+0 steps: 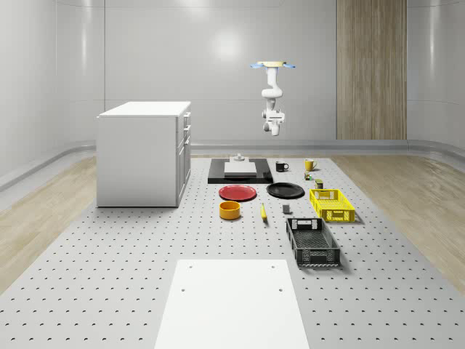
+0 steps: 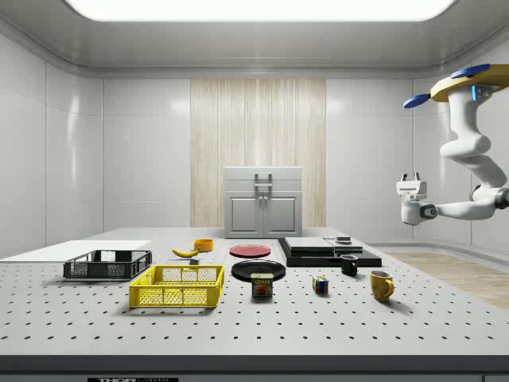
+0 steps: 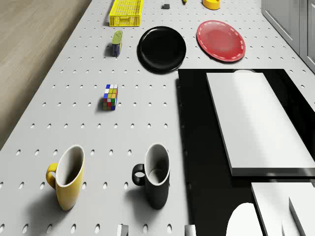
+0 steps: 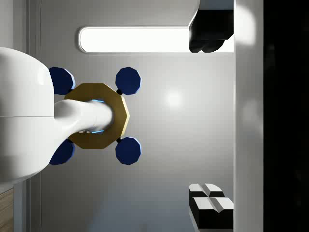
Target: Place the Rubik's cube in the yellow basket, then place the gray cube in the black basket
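1. Rubik's cube (image 3: 110,97) sits on the tabletop (image 1: 131,240), far right in the whole-scene view, just near of the yellow mug (image 1: 309,165) and beside the tin can (image 3: 116,43). Not in any basket.
2. Gray cube (image 1: 286,209): small, on the tabletop between the yellow basket (image 1: 332,204) and the banana (image 1: 263,212), just far of the black basket (image 1: 313,242). Untouched.
3. Both baskets lie along the right side in the whole-scene view, yellow farther, black nearer. Nothing visible inside either.
4. Other items: black plate (image 1: 285,190) and red plate (image 1: 238,193) mid-table, orange bowl (image 1: 230,210) near of the red plate, black mug (image 1: 281,166) left of the yellow mug, black slab (image 1: 240,171) with a white block on it at the far end, white cabinet (image 1: 144,153) on the left.
5. Drone (image 1: 273,65) hovers high over the far end of the tabletop, above the mugs and slab. Arm hangs below it; gripper (image 2: 412,187) is well above the tabletop, well apart from the Rubik's cube, pointing upward toward the drone body in the wrist view.
6. Gripper state: fingers (image 4: 208,205) spread wide apart, nothing between them.
7. Progress, my judgement: neither placement done. Remaining: descend to the Rubik's cube, grasp, carry to the yellow basket; then repeat with the gray cube to the black basket.
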Available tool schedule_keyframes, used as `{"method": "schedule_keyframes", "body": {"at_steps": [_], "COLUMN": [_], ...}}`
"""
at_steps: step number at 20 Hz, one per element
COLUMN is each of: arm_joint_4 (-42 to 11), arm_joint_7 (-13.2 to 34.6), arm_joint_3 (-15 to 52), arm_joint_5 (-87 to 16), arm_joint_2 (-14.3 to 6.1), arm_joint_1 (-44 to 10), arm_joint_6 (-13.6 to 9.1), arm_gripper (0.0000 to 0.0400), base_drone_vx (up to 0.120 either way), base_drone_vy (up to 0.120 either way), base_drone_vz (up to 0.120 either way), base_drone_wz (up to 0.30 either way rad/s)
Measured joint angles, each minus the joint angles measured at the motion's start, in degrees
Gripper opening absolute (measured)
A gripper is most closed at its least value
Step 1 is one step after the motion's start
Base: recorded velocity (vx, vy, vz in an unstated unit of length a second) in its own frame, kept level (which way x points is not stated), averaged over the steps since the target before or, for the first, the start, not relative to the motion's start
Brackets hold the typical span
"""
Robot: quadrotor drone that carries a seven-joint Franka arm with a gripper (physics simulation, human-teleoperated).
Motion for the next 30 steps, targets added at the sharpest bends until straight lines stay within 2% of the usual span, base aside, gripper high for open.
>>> {"method": "schedule_keyframes", "body": {"at_steps": [6,13,19,30], "arm_joint_4": [7.3,14.2,16.4,16.9], "arm_joint_7": [-0.1,-0.1,-0.2,-0.2], "arm_joint_3": [0.1,0.2,0.2,0.3], "arm_joint_5": [0.1,0.1,0.1,0.1], "arm_joint_2": [1.4,4.0,4.8,4.8], "arm_joint_1": [-0.2,-0.3,-0.3,-0.4], "arm_joint_6": [-5.6,-9.6,-10.8,-10.8], "arm_gripper": [0.04,0.04,0.04,0.04], "base_drone_vx": [0.0,0.0,0.12,0.12], "base_drone_vy": [0.0,0.12,0.12,0.12], "base_drone_vz": [0.0,0.0,0.0,0.0], "base_drone_wz": [0.0,0.0,0.0,0.0]}}
